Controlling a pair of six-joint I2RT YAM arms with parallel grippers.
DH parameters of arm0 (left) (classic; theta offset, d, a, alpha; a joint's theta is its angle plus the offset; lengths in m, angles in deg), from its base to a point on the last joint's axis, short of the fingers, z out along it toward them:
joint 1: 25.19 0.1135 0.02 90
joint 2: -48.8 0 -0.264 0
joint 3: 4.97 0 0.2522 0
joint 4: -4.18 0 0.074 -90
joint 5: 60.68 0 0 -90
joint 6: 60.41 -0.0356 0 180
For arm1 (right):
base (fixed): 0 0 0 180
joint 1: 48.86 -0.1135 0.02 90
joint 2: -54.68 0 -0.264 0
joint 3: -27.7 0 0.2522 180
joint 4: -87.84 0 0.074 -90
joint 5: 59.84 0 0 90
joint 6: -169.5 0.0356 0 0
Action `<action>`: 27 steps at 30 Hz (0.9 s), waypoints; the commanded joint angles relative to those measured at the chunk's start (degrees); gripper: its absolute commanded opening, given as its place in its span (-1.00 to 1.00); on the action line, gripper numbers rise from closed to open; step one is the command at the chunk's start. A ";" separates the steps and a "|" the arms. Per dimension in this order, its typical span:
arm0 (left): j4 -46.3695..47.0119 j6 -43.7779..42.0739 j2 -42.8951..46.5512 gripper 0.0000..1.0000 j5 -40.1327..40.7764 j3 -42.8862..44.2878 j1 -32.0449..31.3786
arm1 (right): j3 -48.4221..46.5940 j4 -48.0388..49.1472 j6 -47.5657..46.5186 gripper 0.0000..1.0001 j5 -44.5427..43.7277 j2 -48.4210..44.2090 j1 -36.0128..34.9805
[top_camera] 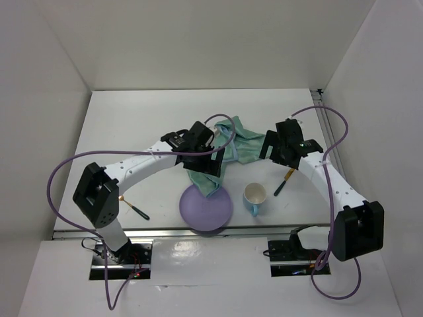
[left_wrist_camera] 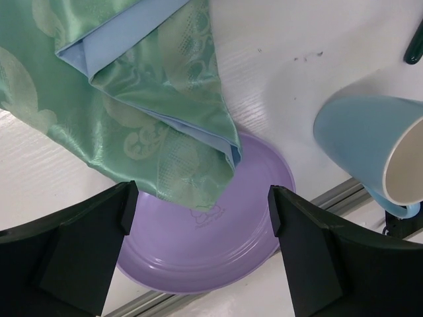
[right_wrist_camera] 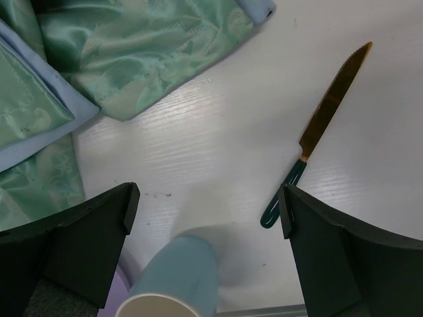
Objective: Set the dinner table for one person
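Note:
The white dinner table (top_camera: 132, 119) holds a crumpled green patterned placemat (top_camera: 241, 142). One corner of it drapes onto a purple plate (top_camera: 206, 210) at the near edge. A light blue mug (top_camera: 254, 197) stands right of the plate. My left gripper (top_camera: 208, 165) is open and empty above the placemat corner and plate (left_wrist_camera: 211, 244), its jaws wide apart (left_wrist_camera: 201, 211). My right gripper (top_camera: 271, 155) is open and empty (right_wrist_camera: 208, 211), above bare table between the mug (right_wrist_camera: 175, 277) and a gold knife with a green handle (right_wrist_camera: 317, 132).
A second dark-handled utensil (top_camera: 135, 210) lies at the near left by the left arm's base. A metal rail (left_wrist_camera: 330, 195) runs along the table's near edge just past the plate and mug (left_wrist_camera: 370, 145). White walls enclose the table on three sides.

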 commanded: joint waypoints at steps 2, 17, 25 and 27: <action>-0.31 -1.28 -0.90 1.00 -1.28 -0.63 -0.65 | 0.39 2.49 0.77 1.00 0.34 -0.92 -0.50; -0.31 0.92 -5.64 0.90 5.14 -0.10 -4.87 | 1.71 2.67 1.30 1.00 1.58 -0.93 -0.50; -1.37 1.62 -9.59 0.47 9.88 3.59 -6.71 | 0.66 2.14 1.83 1.00 2.10 -0.39 -0.50; -1.37 2.14 -10.30 0.45 9.88 3.59 -6.71 | 0.65 2.14 1.83 1.00 2.10 -0.39 -0.50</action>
